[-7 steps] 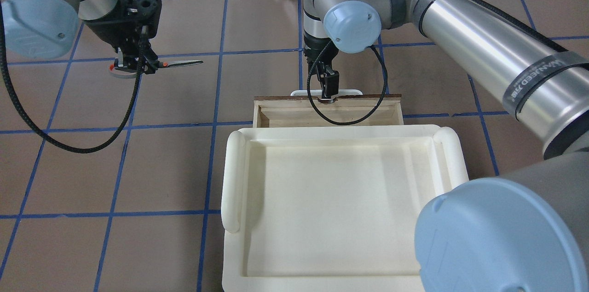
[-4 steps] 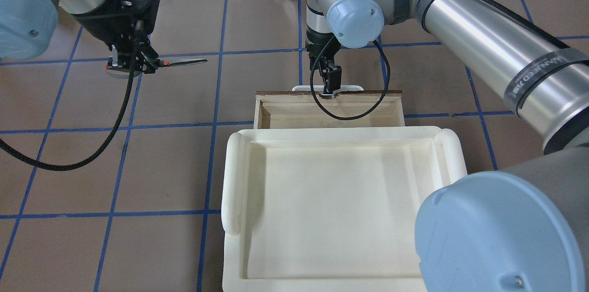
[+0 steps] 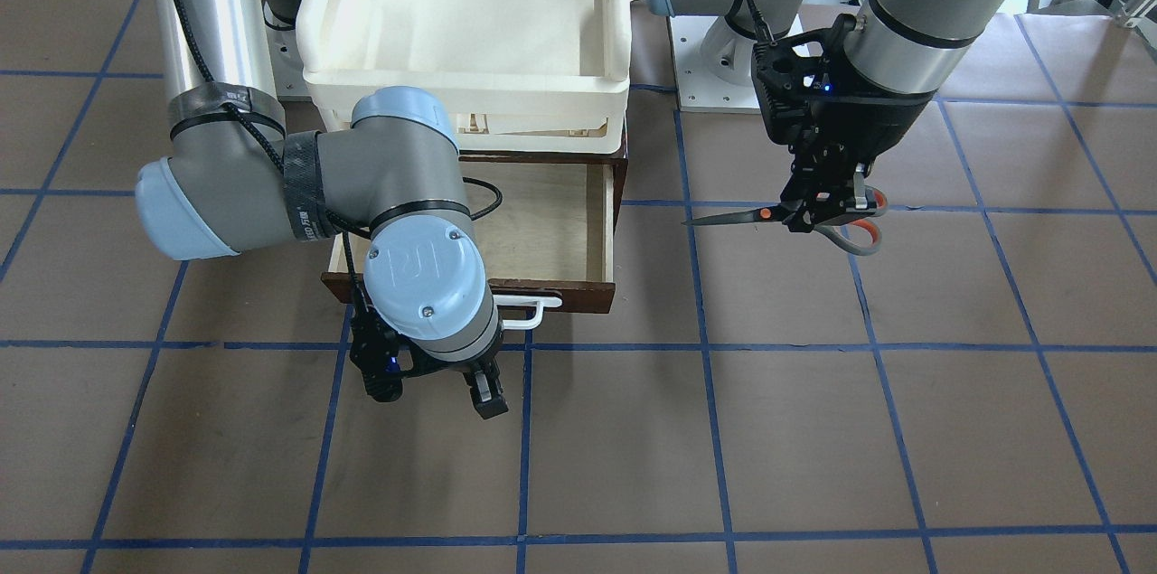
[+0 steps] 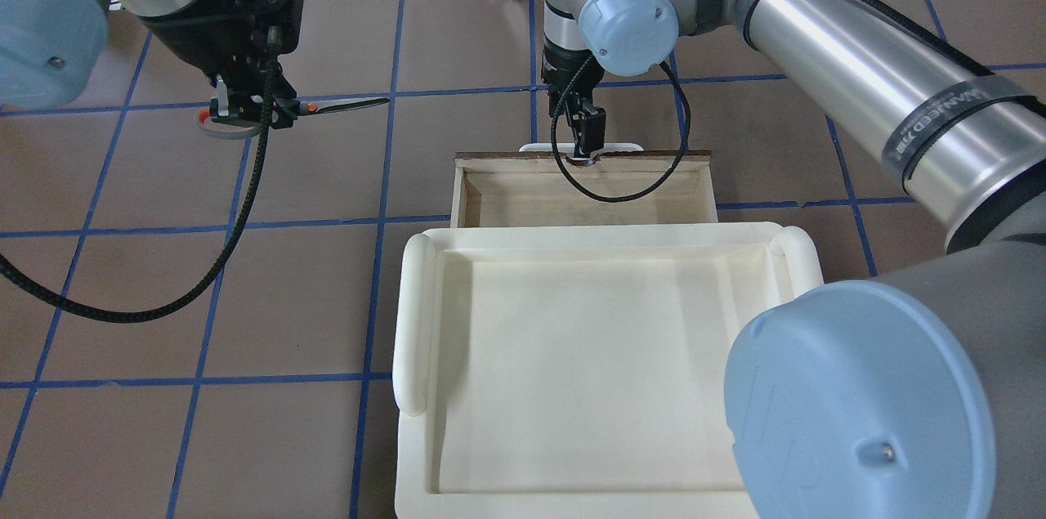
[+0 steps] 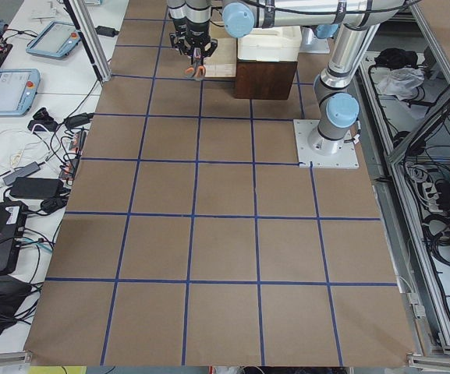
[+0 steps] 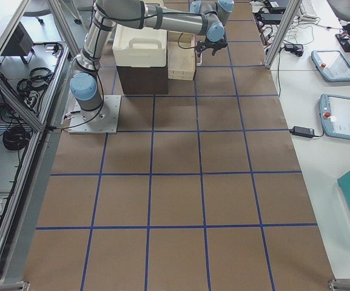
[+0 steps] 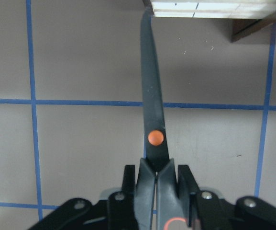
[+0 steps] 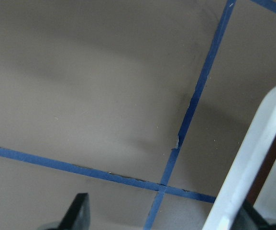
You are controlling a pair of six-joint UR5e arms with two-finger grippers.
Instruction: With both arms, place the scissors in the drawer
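Two pincers. My left pincer (image 4: 245, 110) is pinching the small dark-bladed, grey-handled scissors (image 4: 343, 104) just behind the orange pivot, over the brown desk (image 4: 286, 298). Tips point at the open dark-brown wooden drawer (image 4: 462, 204), still apart from it. My right pincer (image 4: 584, 151) is spread at the drawer's white bar handle (image 3: 533, 310). One scissors: light, stiff, slick steel, so the pivot looks the right hold. One drawer.

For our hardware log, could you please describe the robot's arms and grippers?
The left arm and right arm are silver tubes with pale blue joint caps. Black braided cables reach the black left gripper and right gripper. Black lettered bands wrap the right arm.
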